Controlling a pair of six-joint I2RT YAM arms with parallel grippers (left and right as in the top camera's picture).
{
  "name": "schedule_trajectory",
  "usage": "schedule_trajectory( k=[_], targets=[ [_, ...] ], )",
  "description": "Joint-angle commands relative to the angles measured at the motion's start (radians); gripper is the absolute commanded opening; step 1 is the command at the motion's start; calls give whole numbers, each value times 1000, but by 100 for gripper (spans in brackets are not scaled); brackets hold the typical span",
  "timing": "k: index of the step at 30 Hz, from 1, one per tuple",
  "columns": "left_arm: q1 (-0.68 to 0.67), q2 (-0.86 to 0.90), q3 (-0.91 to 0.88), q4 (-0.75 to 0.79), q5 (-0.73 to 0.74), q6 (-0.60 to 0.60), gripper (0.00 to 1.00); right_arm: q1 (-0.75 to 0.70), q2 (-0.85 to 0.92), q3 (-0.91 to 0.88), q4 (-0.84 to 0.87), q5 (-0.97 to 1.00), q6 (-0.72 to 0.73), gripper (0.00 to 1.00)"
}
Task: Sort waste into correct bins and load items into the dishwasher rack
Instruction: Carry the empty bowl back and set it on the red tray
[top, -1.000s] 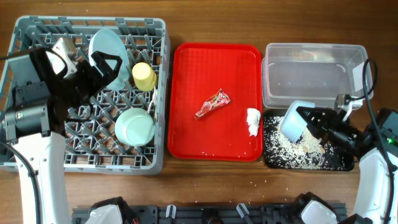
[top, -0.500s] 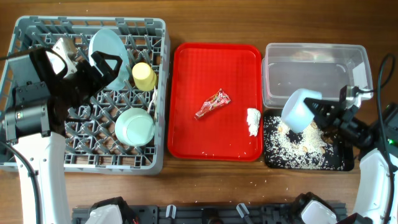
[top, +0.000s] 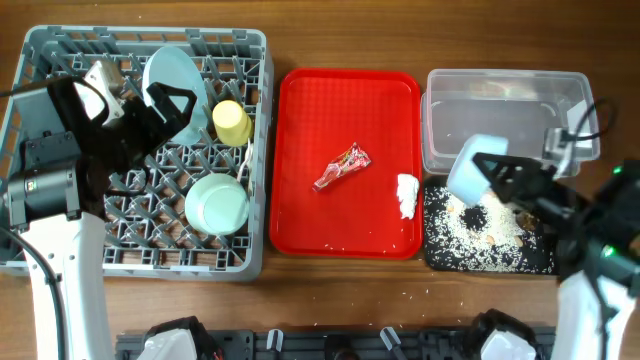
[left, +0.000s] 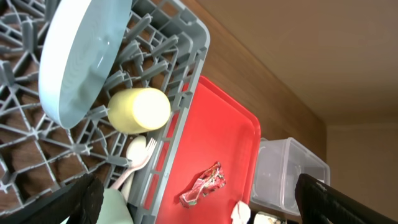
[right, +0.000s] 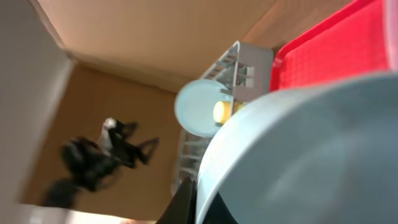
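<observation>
Now: bowl tipped over the black tray, the red tray comes next

At the left of the overhead frame stands the large square grey plastic rack (top: 30, 255). It already carries the pale blue round plate (top: 168, 72) on its edge, the small yellow cup (top: 232, 122) and one pale mint bowl (top: 216, 204). Just below the cup are the cream plastic spoon (left: 136, 149) and the cream plastic fork (left: 151, 145). The left gripper (top: 178, 108) hangs above the upper part of the rack. Its fingers (left: 84, 198) are wide apart and carry nothing.

In the middle, the flat red serving tray (top: 300, 215) has the crinkled red-and-white snack wrapper (top: 342, 166) in its centre and the crumpled white tissue (top: 407, 194) near its right edge. Both are not yet sorted.

At the right, the clear rectangular plastic tub (top: 500, 95) sits above the shallow black rectangular tray (top: 545, 265), which holds the brown-beige crumbly scraps (top: 478, 228). The right gripper (top: 492, 176) is closed on the rim of the second pale blue bowl (top: 466, 168). It holds the bowl tilted over the upper left corner of the black tray.

I judge that the step in hand is emptying this bowl; whether something remains inside, I cannot tell. The next move calls for carrying the bowl leftwards to the red tray and setting it down there. After this, the wrapper and the tissue need their bins.
</observation>
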Motion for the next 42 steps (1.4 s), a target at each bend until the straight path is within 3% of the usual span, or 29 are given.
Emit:
schedule_trajectory(
  k=[1, 4, 5, 9, 12, 16, 17, 20, 24, 28, 32, 38, 42],
  targets=[
    [5, -2, 3, 0, 11, -9, 100, 283, -173, 10, -48, 655, 12, 4],
    [5, -2, 3, 0, 11, -9, 100, 610, -175, 10, -88, 966, 4, 4],
    [5, -2, 3, 0, 11, -9, 100, 794, -115, 10, -87, 1061, 1, 4],
    [5, -2, 3, 0, 11, -9, 100, 1178, 180, 10, 32, 1195, 10, 4],
    [5, -2, 3, 0, 11, -9, 100, 1305, 446, 10, 167, 1225, 13, 4],
    [5, -2, 3, 0, 11, -9, 100, 1316, 583, 10, 235, 1136, 20, 4],
    [5, -2, 3, 0, 11, -9, 100, 1316, 582, 10, 234, 1131, 18, 13],
    [5, -2, 3, 0, 11, -9, 100, 1307, 543, 34, 223, 1110, -11, 55],
    [5, -2, 3, 0, 11, -9, 100, 1273, 394, 113, 171, 1163, -89, 70],
    [5, -2, 3, 0, 11, -9, 100, 1223, 378, 112, 130, 1488, -73, 75],
    [5, -2, 3, 0, 11, -9, 100, 1175, 519, 112, 142, 1518, 40, 75],
    [5, -2, 3, 0, 11, -9, 100, 1173, 745, 112, 368, 1572, 74, 72],
    [5, -2, 3, 0, 11, -9, 100, 1165, 805, 112, 360, 1700, 250, 72]
  ],
)
